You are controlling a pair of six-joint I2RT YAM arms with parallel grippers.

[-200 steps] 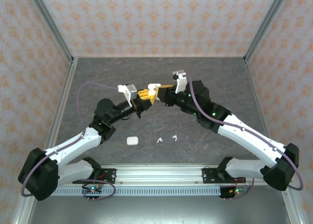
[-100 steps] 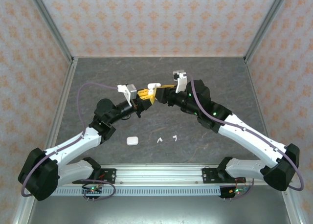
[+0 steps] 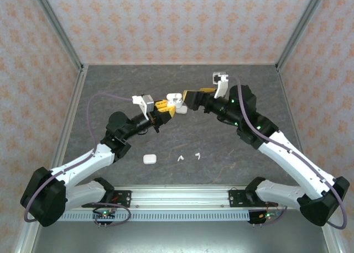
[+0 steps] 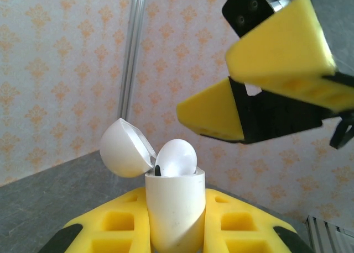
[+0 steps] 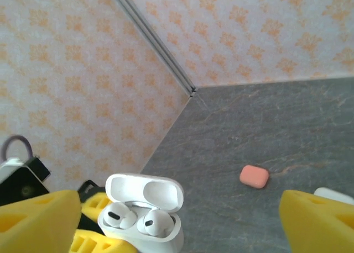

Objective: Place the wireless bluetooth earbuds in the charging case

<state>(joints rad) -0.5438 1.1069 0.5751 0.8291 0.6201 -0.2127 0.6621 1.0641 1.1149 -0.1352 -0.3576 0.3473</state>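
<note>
While the left gripper (image 3: 165,106) clamps the open case (image 4: 174,209) upright, two earbuds (image 5: 117,215) seated (lid (image 4: 124,148) tipped back), the right gripper (image 3: 187,103) hangs just beside it, jaws wide apart, far above the loose earbuds (image 3: 180,158) lying well apart on the table (image 3: 110,87).

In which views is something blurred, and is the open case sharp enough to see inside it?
Left wrist view: the open case is sharp, the right gripper above it soft-edged. Right wrist view: the case and two earbuds inside are sharp, its fingers at the lower corners blurred. Top view: even light, no glare.
</note>
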